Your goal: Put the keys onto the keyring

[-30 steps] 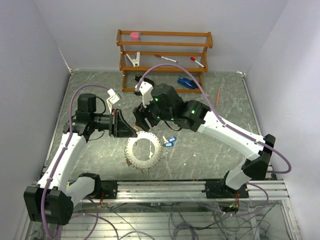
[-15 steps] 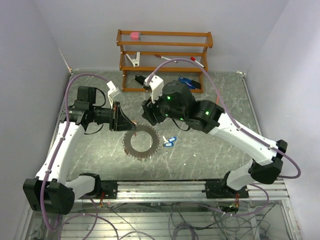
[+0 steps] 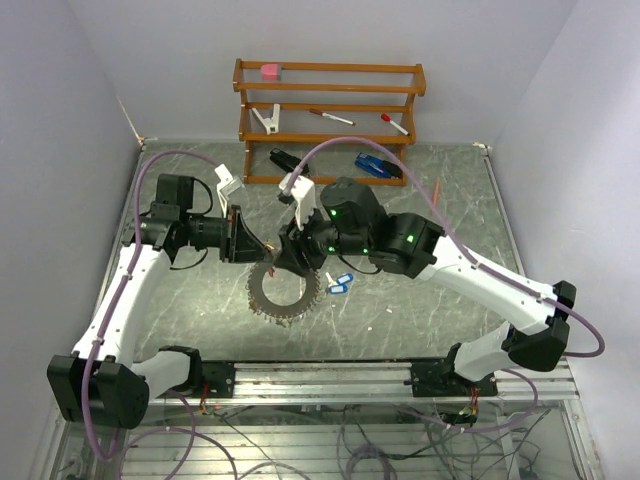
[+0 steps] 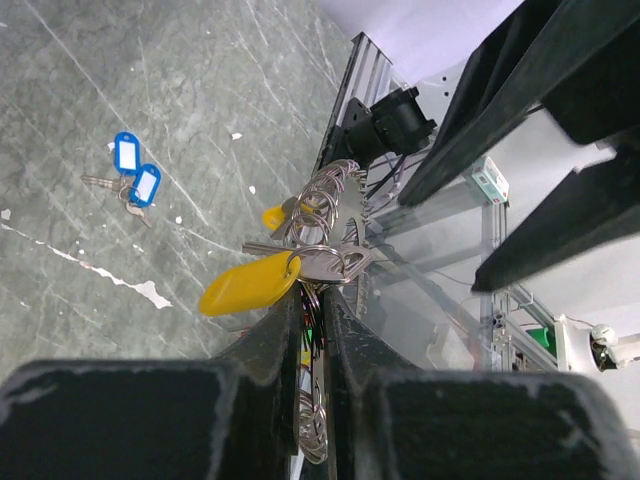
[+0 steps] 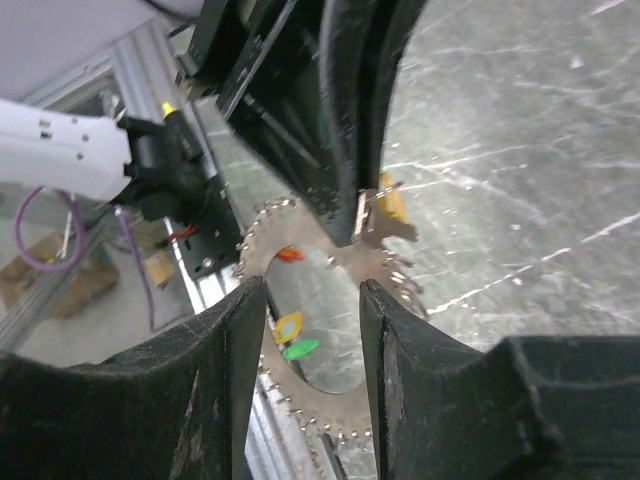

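Note:
My left gripper [image 3: 260,251] is shut on the rim of the keyring [image 3: 265,300], a toothed grey metal ring held well above the table. In the left wrist view the keyring [image 4: 328,195] stands edge-on between the left gripper's [image 4: 312,295] fingers, with a yellow-tagged key [image 4: 245,283] hanging on it. My right gripper [image 3: 287,258] is at the ring's top edge, close to the left fingers. In its own view the right gripper [image 5: 312,290] is open, the keyring [image 5: 262,235] just beyond its tips. Two blue-tagged keys [image 3: 340,283] lie on the table to the right of the ring.
A wooden rack [image 3: 330,100] stands at the back with a white clip, a pink item and markers. A blue stapler [image 3: 378,165] and a black object [image 3: 285,160] lie on its lowest shelf. An orange pencil [image 3: 437,193] lies at the right.
The right arm has come to the ring's top edge, and its fingers have narrowed. The left gripper has tilted the ring it holds.

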Available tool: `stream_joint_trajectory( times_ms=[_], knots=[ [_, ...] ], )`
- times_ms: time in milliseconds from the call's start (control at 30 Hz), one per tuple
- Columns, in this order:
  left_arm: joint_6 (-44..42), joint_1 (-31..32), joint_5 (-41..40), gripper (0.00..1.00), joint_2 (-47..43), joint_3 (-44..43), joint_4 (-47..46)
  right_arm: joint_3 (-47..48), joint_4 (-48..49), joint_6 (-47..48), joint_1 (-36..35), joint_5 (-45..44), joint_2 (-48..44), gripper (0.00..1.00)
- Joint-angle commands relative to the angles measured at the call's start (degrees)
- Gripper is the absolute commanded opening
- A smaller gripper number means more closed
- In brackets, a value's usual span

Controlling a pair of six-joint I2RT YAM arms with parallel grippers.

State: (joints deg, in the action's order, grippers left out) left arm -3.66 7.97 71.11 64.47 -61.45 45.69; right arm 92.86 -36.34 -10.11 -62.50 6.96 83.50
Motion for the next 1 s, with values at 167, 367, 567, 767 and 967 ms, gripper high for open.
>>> stream_joint_trajectory(
  times_ms=[167,367,567,767,967],
  knots=[
    [3.1,0.1,4.1,0.07,-0.4,0.0,-2.9,-6.1,5.4,-2.0,-0.5,7.1,-1.3,0.5],
    [1.7,0.1,3.1,0.07,-0.9,-0.7,-1.5,-7.4,7.1,-0.7,-0.6,5.0,-1.3,0.51],
    [1.4,0.1,2.2,0.07,-1.8,-0.3,-1.4,-8.0,9.4,1.0,-0.6,3.9,-1.7,0.52],
    [1.4,0.1,2.0,0.07,-2.1,-0.3,-1.3,-6.3,9.4,2.1,-0.6,3.1,-0.1,0.54],
    [1.8,0.1,1.7,0.07,-3.3,0.3,-1.8,-5.9,10.1,3.3,-0.5,1.4,0.3,0.55]
  ],
)
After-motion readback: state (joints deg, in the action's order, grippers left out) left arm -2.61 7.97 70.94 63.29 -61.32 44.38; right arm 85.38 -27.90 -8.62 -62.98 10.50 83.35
